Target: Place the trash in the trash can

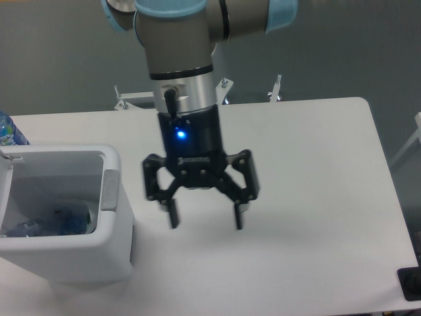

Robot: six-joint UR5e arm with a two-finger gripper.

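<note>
The white trash can stands at the table's left front, with a grey latch tab on its right wall. Inside it lies clear crushed plastic trash with a bluish tint, low in the bin. My gripper hangs over the table's middle, to the right of the can and apart from it. Its two black fingers are spread wide and nothing is between them.
A bottle with a bright blue label peeks in at the left edge behind the can. A black object sits at the table's front right corner. Metal brackets stand beyond the far edge.
</note>
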